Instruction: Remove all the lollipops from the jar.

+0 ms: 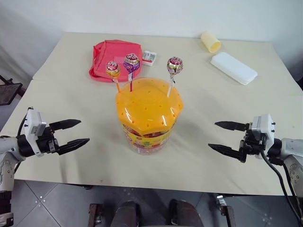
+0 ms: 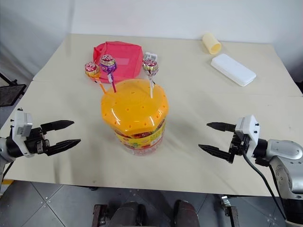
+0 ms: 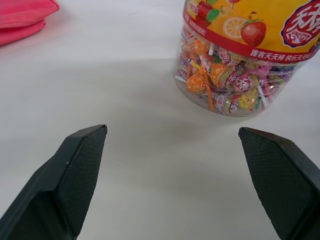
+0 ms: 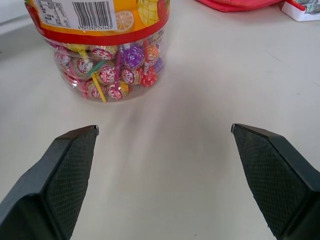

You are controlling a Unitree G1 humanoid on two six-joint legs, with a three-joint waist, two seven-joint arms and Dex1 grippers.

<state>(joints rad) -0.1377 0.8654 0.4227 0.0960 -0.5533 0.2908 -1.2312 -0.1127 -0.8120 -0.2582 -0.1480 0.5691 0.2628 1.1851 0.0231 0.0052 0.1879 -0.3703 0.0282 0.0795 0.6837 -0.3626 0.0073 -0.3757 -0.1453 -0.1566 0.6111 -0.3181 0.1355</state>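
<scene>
From the head, the jar (image 1: 147,118) stands upright near the middle of the cream tabletop (image 1: 71,71), its domed orange lid (image 1: 149,105) on. Three lollipops stand with their sticks in the lid's holes: a gold-pink one (image 1: 112,68) and a purple one (image 1: 131,62) towards the robot's left, and a pink-silver one (image 1: 174,65) towards its right, all heads well above the lid. The left tool (image 1: 73,133) hovers over the tabletop's left side, well apart from the jar, its fingers spread wide and empty. The right tool (image 1: 224,136) mirrors it on the other side, also wide open and empty. Behind the jar lies a red pouch (image 1: 116,60), with a small packet (image 1: 149,57) just beside it; a pale yellow cup (image 1: 210,41) lies on its side near the far edge, next to a white case (image 1: 234,67). In the left wrist view, the two black fingers (image 3: 75,180) stand far apart, and beyond them the jar's clear lower wall shows many wrapped sweets inside, with the pouch's edge off in the corner. In the right wrist view, the fingers (image 4: 70,175) are likewise far apart, the jar's barcode side ahead, touching neither.
</scene>
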